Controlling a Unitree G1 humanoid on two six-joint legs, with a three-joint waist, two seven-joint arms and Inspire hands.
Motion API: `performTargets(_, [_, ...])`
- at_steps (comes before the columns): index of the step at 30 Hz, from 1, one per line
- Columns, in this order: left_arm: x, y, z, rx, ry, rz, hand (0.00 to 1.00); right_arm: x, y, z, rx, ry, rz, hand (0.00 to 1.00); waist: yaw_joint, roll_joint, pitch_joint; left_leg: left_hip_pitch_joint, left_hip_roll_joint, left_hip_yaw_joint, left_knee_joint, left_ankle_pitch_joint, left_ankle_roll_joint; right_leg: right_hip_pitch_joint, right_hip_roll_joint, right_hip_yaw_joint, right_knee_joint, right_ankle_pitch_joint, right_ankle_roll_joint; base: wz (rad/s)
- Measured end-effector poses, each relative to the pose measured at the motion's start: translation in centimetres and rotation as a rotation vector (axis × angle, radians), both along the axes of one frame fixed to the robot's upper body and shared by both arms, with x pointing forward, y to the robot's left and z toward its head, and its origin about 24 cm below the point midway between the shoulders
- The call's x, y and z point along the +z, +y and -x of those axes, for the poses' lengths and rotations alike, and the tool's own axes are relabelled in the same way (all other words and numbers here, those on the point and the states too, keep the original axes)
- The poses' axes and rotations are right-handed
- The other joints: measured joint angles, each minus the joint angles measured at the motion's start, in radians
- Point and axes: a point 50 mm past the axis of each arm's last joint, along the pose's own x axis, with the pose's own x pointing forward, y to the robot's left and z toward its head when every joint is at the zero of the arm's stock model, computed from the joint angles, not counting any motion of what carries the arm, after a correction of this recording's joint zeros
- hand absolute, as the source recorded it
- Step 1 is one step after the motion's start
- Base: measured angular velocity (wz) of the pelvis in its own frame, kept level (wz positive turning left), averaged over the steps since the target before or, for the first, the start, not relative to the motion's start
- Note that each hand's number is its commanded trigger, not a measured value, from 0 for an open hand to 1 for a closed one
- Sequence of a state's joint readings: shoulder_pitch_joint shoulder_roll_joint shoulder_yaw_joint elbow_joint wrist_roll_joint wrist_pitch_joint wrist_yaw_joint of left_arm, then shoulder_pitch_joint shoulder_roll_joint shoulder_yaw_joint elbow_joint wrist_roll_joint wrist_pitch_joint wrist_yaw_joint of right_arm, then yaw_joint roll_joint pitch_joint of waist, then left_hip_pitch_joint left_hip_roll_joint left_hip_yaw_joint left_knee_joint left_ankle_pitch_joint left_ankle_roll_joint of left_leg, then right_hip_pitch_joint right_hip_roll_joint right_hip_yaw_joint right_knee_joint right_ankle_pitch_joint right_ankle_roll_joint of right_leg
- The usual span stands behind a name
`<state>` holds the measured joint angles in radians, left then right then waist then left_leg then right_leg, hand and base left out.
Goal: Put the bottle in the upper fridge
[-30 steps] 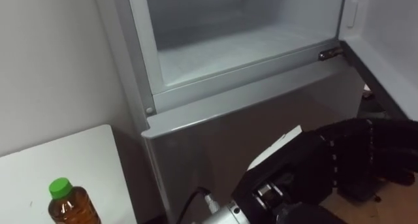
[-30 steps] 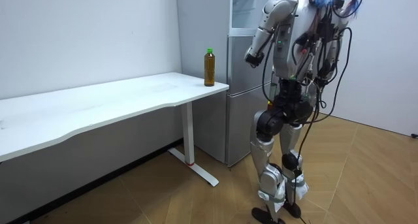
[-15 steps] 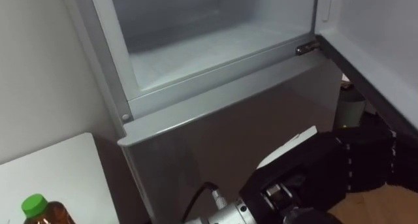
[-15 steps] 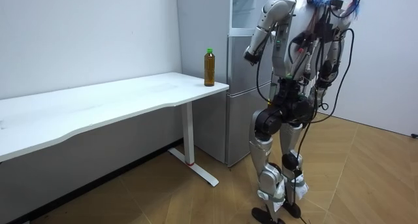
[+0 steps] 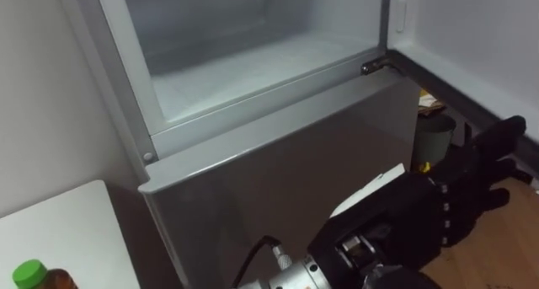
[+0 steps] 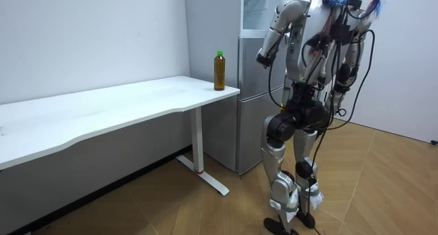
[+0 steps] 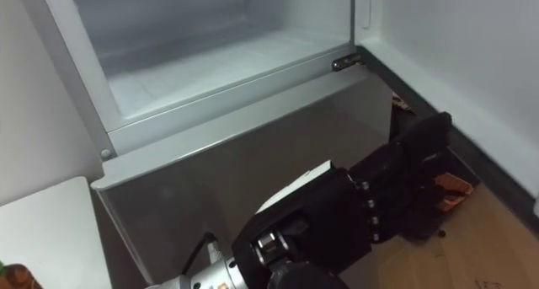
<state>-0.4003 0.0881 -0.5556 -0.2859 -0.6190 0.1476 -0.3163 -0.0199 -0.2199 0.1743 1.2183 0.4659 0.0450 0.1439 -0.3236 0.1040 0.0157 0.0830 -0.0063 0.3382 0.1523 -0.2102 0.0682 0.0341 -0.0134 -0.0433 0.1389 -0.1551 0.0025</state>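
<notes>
The bottle (image 6: 219, 70), amber with a green cap, stands upright on the corner of the white table (image 6: 123, 105) next to the fridge; its cap peeks in at the lower left of the left eye view (image 5: 27, 275). The upper fridge compartment (image 5: 253, 61) stands open and bare, its door (image 5: 480, 45) swung out to the right. My left hand (image 5: 459, 196) hangs open in front of the grey lower fridge door (image 5: 278, 171), holding nothing. I stand facing the fridge, my right hand (image 6: 340, 91) low by my side.
The table's corner (image 5: 59, 230) lies to my left, close against the fridge's side. A dark round container (image 5: 434, 137) and small orange items (image 7: 446, 188) sit low by the fridge's right side. Wooden floor (image 6: 383, 187) spreads behind me.
My head view has swung to the right, so the bottle has slid toward the lower left edge. The left hand has moved to the right and its fingers have straightened.
</notes>
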Motion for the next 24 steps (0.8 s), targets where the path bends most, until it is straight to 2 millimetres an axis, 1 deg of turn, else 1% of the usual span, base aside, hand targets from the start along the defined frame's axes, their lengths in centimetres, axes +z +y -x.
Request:
performTargets(4, [-0.1,0.0,-0.1,0.004,0.004,-0.001,0.00,0.0,0.1,-0.1,0.002,-0.001,-0.001,0.00,0.004,-0.008,0.0056,-0.002,0.000,-0.005,0.000,0.000,0.000,0.000,0.000,-0.007,0.000,0.000,0.000,0.03])
performTargets(6, [-0.3,0.0,-0.2,0.009,0.011,-0.009,0.00,0.0,0.1,-0.1,0.002,-0.004,-0.001,0.00,0.012,-0.014,0.0090,-0.003,0.000,-0.009,0.000,0.000,0.000,0.000,0.000,-0.013,0.001,0.000,0.000,0.07])
performTargets(7, [-0.5,0.1,-0.3,0.016,0.019,-0.015,0.00,0.0,0.1,-0.1,0.002,-0.003,0.000,0.00,0.022,-0.018,0.0115,-0.004,0.001,-0.010,0.000,0.000,0.000,0.000,0.000,-0.015,0.002,0.000,-0.001,0.05])
performTargets(9, [-0.8,0.1,-0.5,0.026,0.033,-0.025,0.00,-0.1,0.3,-0.1,0.000,0.001,0.013,0.00,0.032,-0.024,0.0101,-0.011,0.001,-0.014,0.005,0.000,0.000,-0.003,-0.001,-0.023,0.002,-0.001,-0.001,0.12])
performTargets(10, [-1.0,0.3,-0.6,0.039,0.040,-0.033,0.00,-0.1,0.3,-0.2,0.009,0.000,0.020,0.00,0.035,-0.027,0.0088,-0.021,0.001,-0.015,0.013,0.000,0.000,-0.005,-0.004,-0.033,0.002,-0.001,-0.001,0.19])
performTargets(12, [-1.5,0.6,-0.7,0.051,0.052,-0.045,0.00,-0.1,0.2,0.0,0.021,0.006,0.031,0.00,0.056,-0.030,0.0072,-0.023,0.001,-0.015,0.014,0.000,0.000,-0.005,-0.004,-0.039,0.001,0.000,-0.001,0.12])
performTargets(13, [-2.0,1.0,-0.6,0.061,0.071,-0.053,0.00,-0.1,0.2,0.0,0.026,0.009,0.034,0.00,0.073,-0.033,0.0050,-0.021,0.002,-0.018,0.014,0.000,0.000,0.000,-0.004,-0.043,0.003,0.000,-0.002,0.05])
performTargets(14, [-2.8,1.3,-0.5,0.073,0.095,-0.065,0.00,-0.1,0.3,0.2,0.024,0.011,0.031,0.00,0.088,-0.037,0.0006,-0.022,0.002,-0.026,0.016,0.000,0.000,0.001,-0.005,-0.057,0.005,0.000,-0.002,0.08])
performTargets(15, [-3.1,1.6,-0.4,0.080,0.108,-0.070,0.00,-0.1,0.4,0.2,0.025,0.011,0.029,0.00,0.094,-0.038,-0.0011,-0.024,0.003,-0.030,0.017,0.000,0.000,0.001,-0.006,-0.071,0.005,0.000,-0.002,0.15])
performTargets(16, [-3.7,1.9,-0.4,0.094,0.128,-0.080,0.00,-0.2,0.5,0.2,0.033,0.011,0.028,0.00,0.109,-0.039,-0.0025,-0.028,0.003,-0.041,0.018,0.000,0.000,0.001,-0.008,-0.089,0.005,0.000,-0.002,0.25])
performTargets(17, [-4.0,2.1,-0.4,0.105,0.140,-0.086,0.00,-0.2,0.6,0.1,0.035,0.011,0.026,0.00,0.119,-0.039,-0.0026,-0.034,0.003,-0.044,0.020,0.000,0.000,0.000,-0.011,-0.105,0.005,0.000,-0.002,0.28])
performTargets(19, [-4.4,2.7,-0.5,0.137,0.143,-0.102,0.00,-0.2,0.9,0.1,0.038,0.008,0.017,0.00,0.138,-0.040,-0.0032,-0.036,0.003,-0.045,0.021,0.000,0.000,0.001,-0.012,-0.115,0.007,-0.001,-0.003,0.22])
performTargets(20, [-4.6,3.2,-0.6,0.160,0.140,-0.116,0.00,-0.3,1.2,-0.1,0.050,0.001,0.012,0.00,0.142,-0.040,-0.0033,-0.037,0.003,-0.051,0.023,0.000,0.000,0.004,-0.014,-0.125,0.009,-0.002,-0.003,0.17])
performTargets(21, [-4.7,3.4,-0.6,0.172,0.139,-0.121,0.00,-0.3,1.3,-0.2,0.056,-0.002,0.009,0.00,0.142,-0.040,-0.0034,-0.036,0.002,-0.053,0.024,0.000,0.000,0.005,-0.014,-0.127,0.011,-0.002,-0.003,0.15])
performTargets(24, [-5.8,4.3,-0.3,0.221,0.159,-0.125,0.00,-0.3,1.6,-0.2,0.061,-0.016,0.000,0.00,0.167,-0.047,-0.0049,-0.026,0.002,-0.054,0.028,0.000,0.000,0.018,-0.016,-0.131,0.012,-0.004,-0.003,0.02])
